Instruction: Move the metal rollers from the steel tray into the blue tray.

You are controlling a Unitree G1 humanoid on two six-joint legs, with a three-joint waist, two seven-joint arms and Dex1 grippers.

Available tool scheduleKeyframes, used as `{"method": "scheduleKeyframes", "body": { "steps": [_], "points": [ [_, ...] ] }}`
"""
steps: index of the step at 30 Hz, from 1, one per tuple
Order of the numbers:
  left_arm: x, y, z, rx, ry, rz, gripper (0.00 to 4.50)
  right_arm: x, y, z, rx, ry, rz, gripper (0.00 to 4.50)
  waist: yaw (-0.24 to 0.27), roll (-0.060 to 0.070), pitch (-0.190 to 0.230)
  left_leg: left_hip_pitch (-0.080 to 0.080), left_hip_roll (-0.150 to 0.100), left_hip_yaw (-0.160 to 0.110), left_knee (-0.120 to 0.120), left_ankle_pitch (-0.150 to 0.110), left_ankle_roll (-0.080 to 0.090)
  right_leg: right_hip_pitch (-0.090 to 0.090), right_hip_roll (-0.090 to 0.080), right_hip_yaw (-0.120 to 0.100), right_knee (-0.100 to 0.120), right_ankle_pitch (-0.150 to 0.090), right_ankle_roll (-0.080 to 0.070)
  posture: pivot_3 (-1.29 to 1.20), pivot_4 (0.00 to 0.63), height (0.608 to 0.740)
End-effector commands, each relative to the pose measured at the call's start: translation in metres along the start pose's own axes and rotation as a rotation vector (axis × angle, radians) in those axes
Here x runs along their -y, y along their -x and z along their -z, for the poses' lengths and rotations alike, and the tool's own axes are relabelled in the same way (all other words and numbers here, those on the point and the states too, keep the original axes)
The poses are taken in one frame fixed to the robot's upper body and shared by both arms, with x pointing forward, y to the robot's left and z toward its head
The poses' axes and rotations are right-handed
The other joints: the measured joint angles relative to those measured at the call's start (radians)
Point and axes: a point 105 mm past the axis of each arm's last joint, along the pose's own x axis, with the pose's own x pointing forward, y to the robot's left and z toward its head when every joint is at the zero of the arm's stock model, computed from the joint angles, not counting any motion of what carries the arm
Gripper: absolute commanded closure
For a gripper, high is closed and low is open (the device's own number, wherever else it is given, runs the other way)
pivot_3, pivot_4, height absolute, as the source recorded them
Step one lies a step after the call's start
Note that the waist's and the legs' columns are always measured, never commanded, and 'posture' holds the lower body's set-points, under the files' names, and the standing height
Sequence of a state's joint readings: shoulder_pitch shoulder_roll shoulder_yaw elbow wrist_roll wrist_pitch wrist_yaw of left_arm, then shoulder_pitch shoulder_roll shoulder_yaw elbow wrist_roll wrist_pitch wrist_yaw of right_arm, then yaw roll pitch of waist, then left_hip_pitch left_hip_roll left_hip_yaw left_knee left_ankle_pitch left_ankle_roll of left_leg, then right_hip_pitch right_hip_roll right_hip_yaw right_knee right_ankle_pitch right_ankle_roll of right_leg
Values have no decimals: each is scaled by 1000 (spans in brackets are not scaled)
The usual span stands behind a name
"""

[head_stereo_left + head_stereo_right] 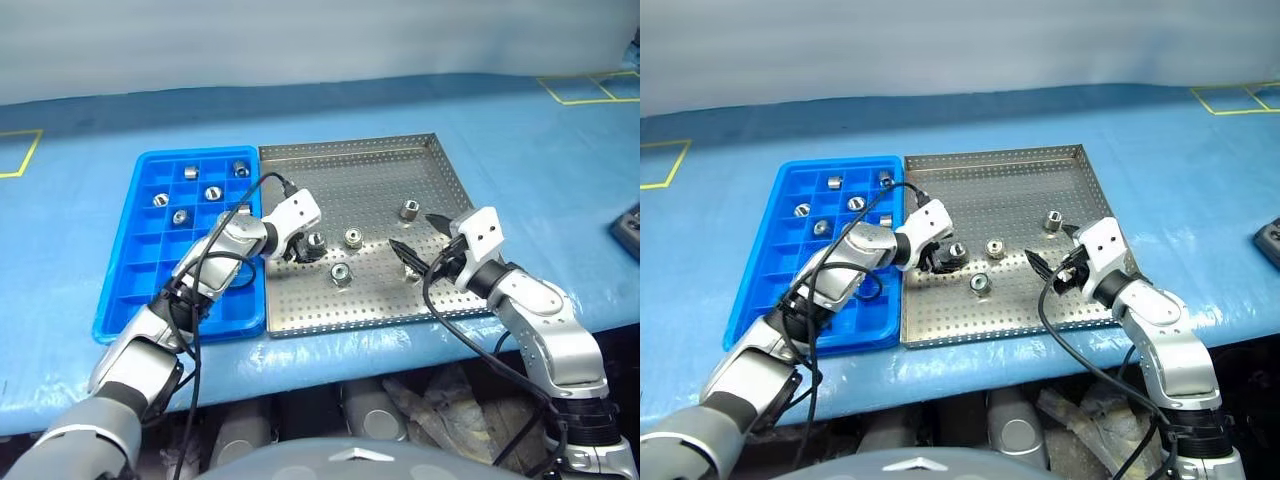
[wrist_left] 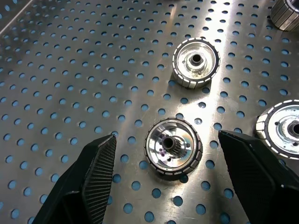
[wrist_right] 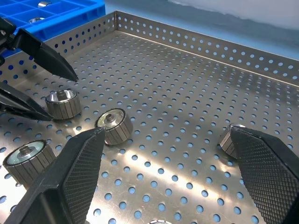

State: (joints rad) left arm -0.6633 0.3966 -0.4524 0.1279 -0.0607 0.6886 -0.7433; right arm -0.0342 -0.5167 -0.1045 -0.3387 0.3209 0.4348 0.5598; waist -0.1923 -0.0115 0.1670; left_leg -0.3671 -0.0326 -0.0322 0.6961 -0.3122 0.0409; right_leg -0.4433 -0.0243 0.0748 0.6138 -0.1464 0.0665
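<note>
**benchwatcher:** So where are the metal rollers sitting compared to the left gripper (image 1: pixel 303 247)?

**tray_guy:** One roller (image 2: pixel 173 147) is framed right between the two black fingers in the left wrist view, upright on the perforated floor of the steel tray (image 1: pixel 370 170). The fingers are spread wide on either side of it, and clear gaps can be seen on both sides, so nothing is gripped. From the head view that gripper is seen low over the left part of the steel tray, just past the edge shared with the blue tray (image 1: pixel 150 240).

**benchwatcher:** And the other rollers?

**tray_guy:** A second roller (image 1: pixel 353 237) is found just beside the first, toward the tray's middle, and a third (image 1: pixel 341 273) lies nearer the front edge. A fourth (image 1: pixel 408 210) stands further back and to the right, near the right gripper (image 1: pixel 418 238).

**benchwatcher:** Is anything held on the right side?

**tray_guy:** Nope. The right gripper's fingers are also held wide apart, over the right part of the steel tray, with nothing between them. In the right wrist view a roller is partly hidden behind one finger, so whether it's touched can't be told.

**benchwatcher:** Blue tray contents?

**tray_guy:** Five rollers (image 1: pixel 212 193) can be counted in separate square compartments toward its far end. A sixth is tucked right beside the left arm.
</note>
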Motion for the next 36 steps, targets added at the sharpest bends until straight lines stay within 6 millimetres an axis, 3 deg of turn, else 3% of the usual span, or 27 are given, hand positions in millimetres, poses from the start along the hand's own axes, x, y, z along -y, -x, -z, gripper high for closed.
{"method": "scheduleKeyframes", "body": {
  "steps": [1, 4, 9, 15, 18, 19, 30, 36],
  "points": [
    [-5, 1, -11, 18, -45, -17, 688, 2, 2, -17, 59, 41, 11, 25, -1, 0, 0, 0, 0, 0, 0, 0, 0, 0, 0, 0, 0, 0, 0, -274, 150, 740],
    [-6, -1, -9, 8, -43, -24, 688, 2, 2, -18, 60, 42, 12, 25, -1, 0, 0, 0, 0, 0, 0, 0, 0, 0, 0, 0, 0, 0, 0, -274, 150, 740],
    [-5, 0, -8, 5, -46, -25, 1872, 3, 2, -18, 61, 44, 13, 0, 0, 0, 0, 0, 0, 0, 0, 0, 0, 0, 0, 0, 0, 0, 0, -271, 150, 740],
    [-4, 0, -6, 4, -46, -22, 1872, 3, 1, -18, 61, 46, 11, 0, 0, 0, 0, 0, 0, 0, 0, 0, 0, 0, 0, 0, 0, 0, 0, -267, 150, 740],
    [-3, 0, -6, 7, -46, -20, 2741, 3, 0, -19, 61, 48, 10, 0, 1, 0, 0, 0, 0, 0, 0, 0, 0, 0, 0, 0, 0, 0, 0, -266, 150, 740],
    [-3, 0, -7, 8, -46, -20, 2824, 3, 0, -19, 61, 49, 11, 0, 1, 0, 0, 0, 0, 0, 0, 0, 0, 0, 0, 0, 0, 0, 0, -266, 150, 740],
    [-4, 2, -15, 65, -45, -36, 2824, 3, -4, -24, 55, 77, -12, 0, 1, 0, 0, 0, 0, 0, 0, 0, 0, 0, -1, 0, 0, 0, 0, -253, 150, 740],
    [2, 22, -18, 132, -42, -42, 2824, -6, -6, -23, 40, 95, -61, 0, 1, 0, 0, 0, 0, 0, 0, 0, 0, -1, 0, 0, 1, 0, 0, -269, 150, 740]
  ]
}}
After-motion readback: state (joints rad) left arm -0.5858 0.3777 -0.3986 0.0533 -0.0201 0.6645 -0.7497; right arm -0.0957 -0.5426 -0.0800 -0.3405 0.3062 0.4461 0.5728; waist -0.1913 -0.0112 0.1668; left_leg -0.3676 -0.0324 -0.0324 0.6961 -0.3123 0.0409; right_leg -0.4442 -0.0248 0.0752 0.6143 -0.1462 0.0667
